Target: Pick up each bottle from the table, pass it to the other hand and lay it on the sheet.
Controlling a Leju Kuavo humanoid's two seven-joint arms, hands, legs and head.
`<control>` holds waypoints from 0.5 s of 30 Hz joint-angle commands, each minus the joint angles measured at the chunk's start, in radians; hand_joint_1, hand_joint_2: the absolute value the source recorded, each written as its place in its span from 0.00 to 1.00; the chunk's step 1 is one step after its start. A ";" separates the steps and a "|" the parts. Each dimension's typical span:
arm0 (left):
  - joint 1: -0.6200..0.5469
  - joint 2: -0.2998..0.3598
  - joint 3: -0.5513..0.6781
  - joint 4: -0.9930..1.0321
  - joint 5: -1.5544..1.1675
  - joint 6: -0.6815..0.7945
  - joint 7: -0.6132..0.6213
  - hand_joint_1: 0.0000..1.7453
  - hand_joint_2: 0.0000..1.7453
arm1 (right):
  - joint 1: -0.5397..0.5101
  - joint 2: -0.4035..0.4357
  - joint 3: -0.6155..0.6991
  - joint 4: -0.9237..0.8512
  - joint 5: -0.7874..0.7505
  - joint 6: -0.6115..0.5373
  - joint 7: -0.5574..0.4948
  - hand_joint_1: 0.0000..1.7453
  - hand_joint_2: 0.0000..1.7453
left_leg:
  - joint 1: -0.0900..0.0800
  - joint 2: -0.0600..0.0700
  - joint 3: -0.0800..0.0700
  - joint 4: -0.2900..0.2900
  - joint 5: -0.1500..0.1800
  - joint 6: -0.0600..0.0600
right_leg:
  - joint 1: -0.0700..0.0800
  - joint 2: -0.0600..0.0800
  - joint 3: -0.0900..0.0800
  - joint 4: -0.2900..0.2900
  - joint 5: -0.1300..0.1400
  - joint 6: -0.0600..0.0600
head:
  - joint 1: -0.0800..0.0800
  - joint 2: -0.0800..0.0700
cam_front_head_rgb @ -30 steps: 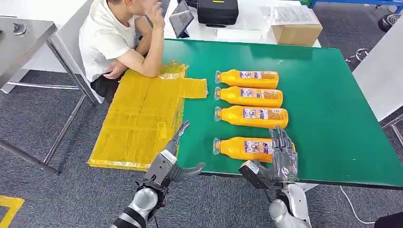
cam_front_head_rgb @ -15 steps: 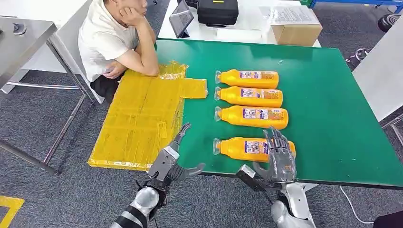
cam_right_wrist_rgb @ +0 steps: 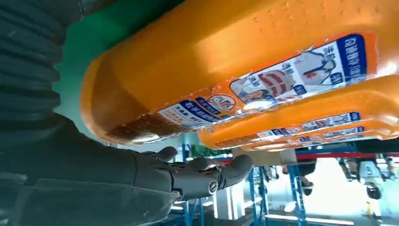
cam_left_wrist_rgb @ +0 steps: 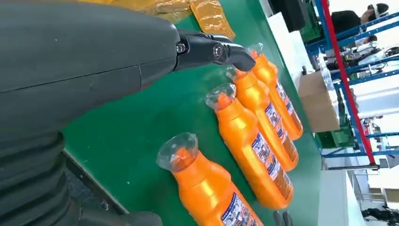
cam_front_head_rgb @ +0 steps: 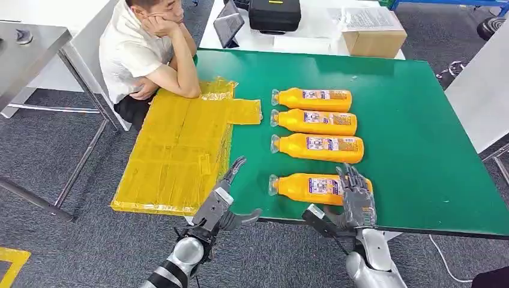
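Four orange bottles (cam_front_head_rgb: 317, 126) lie in a row on the green table (cam_front_head_rgb: 414, 150), right of the yellow sheet (cam_front_head_rgb: 177, 150). The right hand (cam_front_head_rgb: 357, 198) hovers spread over the nearest bottle (cam_front_head_rgb: 303, 186); the left hand (cam_front_head_rgb: 222, 204) is spread, empty. Grey carpet (cam_front_head_rgb: 54, 150) surrounds.

Four orange bottles (cam_front_head_rgb: 318, 148) with clear caps and blue-and-white printed labels lie on the green surface (cam_front_head_rgb: 414, 138). Beside the bottles, the sheet (cam_front_head_rgb: 180, 147) is glossy yellow. The hands (cam_front_head_rgb: 358, 201) are dark grey; the floor (cam_front_head_rgb: 54, 150) is grey.
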 commanded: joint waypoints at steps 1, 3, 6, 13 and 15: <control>-0.025 0.010 0.001 0.029 0.001 -0.003 0.015 0.00 1.00 | -0.033 -0.044 0.079 0.094 0.083 -0.006 0.108 0.00 1.00 | 0.001 -0.001 0.005 0.000 -0.001 -0.002 | 0.001 0.000 0.005 0.000 -0.001 -0.002 | 0.000 0.000; -0.024 0.008 0.005 0.032 -0.001 -0.001 0.016 0.00 1.00 | -0.032 -0.050 0.085 0.092 0.105 0.000 0.125 0.00 1.00 | 0.000 -0.001 0.005 -0.001 -0.001 -0.001 | 0.000 0.000 0.005 -0.001 -0.001 -0.001 | 0.000 0.000; -0.023 0.006 0.008 0.032 -0.002 0.002 0.016 0.00 1.00 | -0.029 -0.052 0.091 0.084 0.123 -0.005 0.135 0.00 1.00 | 0.000 -0.001 0.004 -0.001 -0.001 -0.001 | 0.000 0.000 0.005 -0.001 -0.001 -0.001 | 0.000 0.000; -0.020 0.004 0.010 0.023 -0.007 0.000 0.027 0.00 1.00 | -0.025 -0.062 0.096 0.080 0.157 0.066 0.192 0.00 1.00 | 0.000 -0.001 0.006 -0.001 -0.001 -0.001 | 0.000 -0.001 0.006 -0.001 -0.001 -0.001 | 0.000 0.000; -0.020 0.004 0.010 0.022 -0.007 0.000 0.027 0.00 1.00 | -0.025 -0.066 0.095 0.081 0.157 0.068 0.192 0.00 1.00 | 0.000 -0.001 0.006 -0.001 0.000 0.000 | 0.000 -0.001 0.006 -0.001 -0.001 -0.001 | 0.000 0.000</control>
